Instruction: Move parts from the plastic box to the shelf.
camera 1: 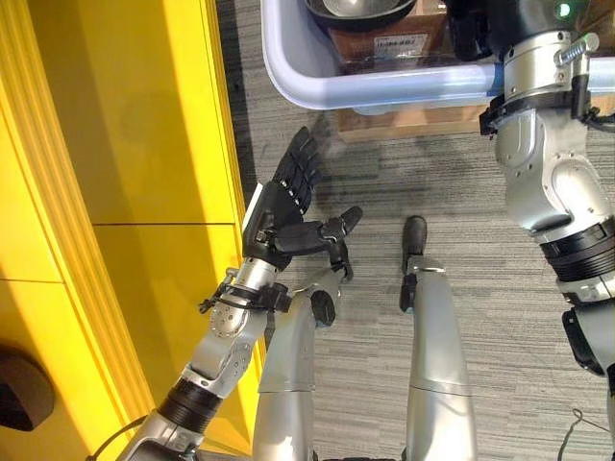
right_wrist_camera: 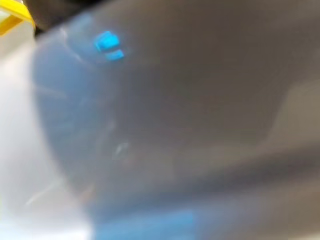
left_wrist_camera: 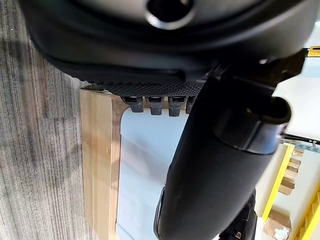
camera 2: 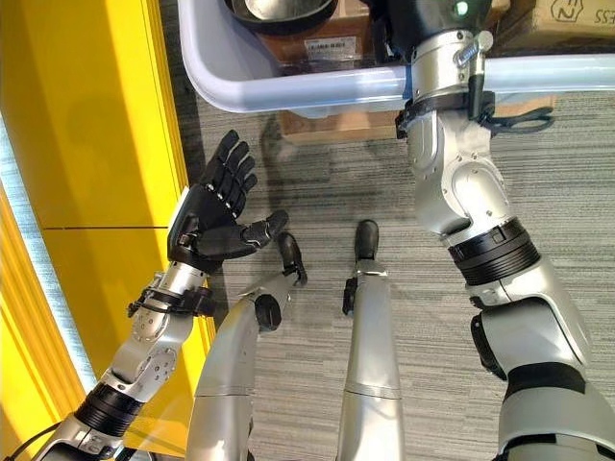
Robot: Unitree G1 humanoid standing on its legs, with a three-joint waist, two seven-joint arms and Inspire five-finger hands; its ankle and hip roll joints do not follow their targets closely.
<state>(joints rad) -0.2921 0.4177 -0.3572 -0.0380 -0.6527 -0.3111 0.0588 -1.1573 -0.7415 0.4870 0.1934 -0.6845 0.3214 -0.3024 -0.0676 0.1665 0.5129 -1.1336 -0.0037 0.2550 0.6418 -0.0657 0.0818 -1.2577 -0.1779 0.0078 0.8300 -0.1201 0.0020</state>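
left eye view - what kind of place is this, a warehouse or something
Probably a warehouse or workshop floor: yellow shelf on the robot's left, plastic box with parts on a cardboard box, grey carpet.

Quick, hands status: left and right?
Left hand: open, holding nothing, beside the yellow shelf.
Right hand: reaching into the plastic box; cannot be told.

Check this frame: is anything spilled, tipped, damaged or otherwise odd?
Nothing stands out. The plastic box sits level with a metal bowl inside; the left hand hangs open and empty beside the yellow shelf.
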